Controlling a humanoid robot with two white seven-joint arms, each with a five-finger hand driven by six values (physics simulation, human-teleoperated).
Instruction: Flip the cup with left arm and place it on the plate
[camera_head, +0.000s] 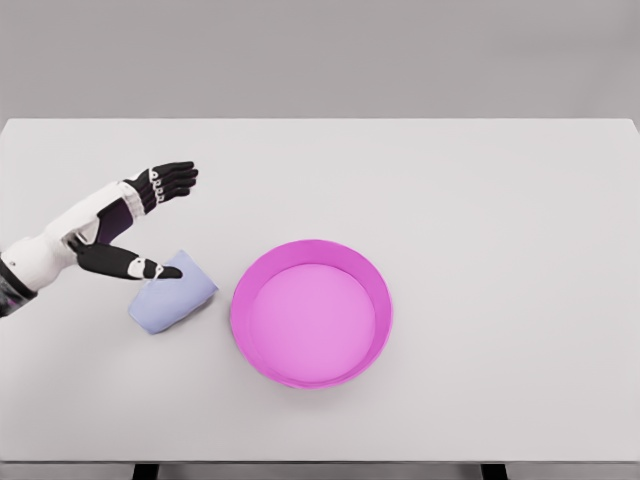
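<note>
Here, the left hand (140, 220) is hovering wide open over the cup (172, 292), four fingers (172, 180) stretched toward the table's far side and the thumb (135, 265) reaching across the cup's upper edge; nothing is being held. The pale blue cup is lying on its side on the white table (500, 200), just left of the pink plate (311, 313) and apart from it by a narrow gap. The right arm is not showing. Risks, as judged: because the cup is resting on its curved wall, a thumb pushing before the fingers are closing could roll it away, toward the plate's raised rim or out from under the palm; a one-sided pinch could let it slip during the flip. Room for movement is looking generous: the table's near and left edges are lying well away from the cup, and the right half is offering free surface.
</note>
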